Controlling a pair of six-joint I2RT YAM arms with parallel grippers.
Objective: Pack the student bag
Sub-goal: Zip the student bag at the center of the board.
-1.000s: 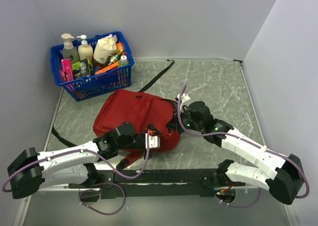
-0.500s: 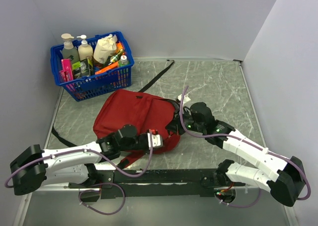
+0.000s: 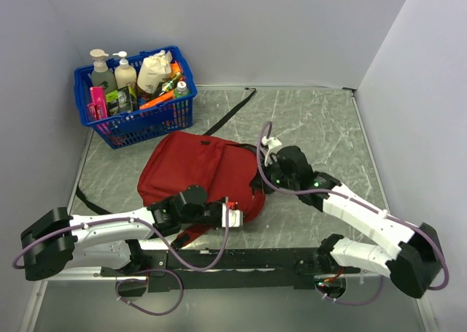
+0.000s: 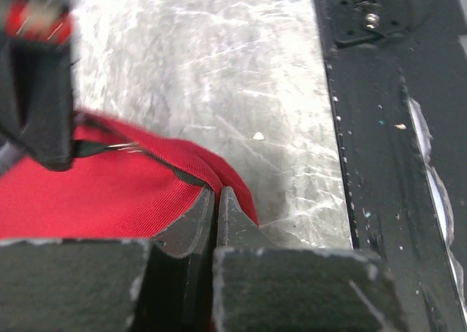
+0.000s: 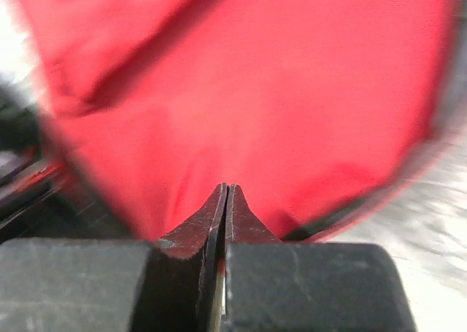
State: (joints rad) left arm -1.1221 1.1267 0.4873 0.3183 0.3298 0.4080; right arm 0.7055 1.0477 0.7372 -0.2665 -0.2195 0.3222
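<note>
On the student bag (image 3: 193, 164), my left tool (image 4: 217, 195) and right tool (image 5: 225, 191) clamp its fabric. Opening it, I reckon; next, spread gently.

One student bag (image 3: 197, 168), one blue basket (image 3: 139, 125), two robot arms (image 3: 102, 233) (image 3: 365, 214)

We find no writing that we can read. The bottles (image 3: 125, 74) and packets in the basket (image 3: 142, 124) at the desk's far left corner carry labels, but these are too small for us to make out. On the bag (image 3: 193, 168) we can tell no lettering; the right wrist view is blurred.
</note>
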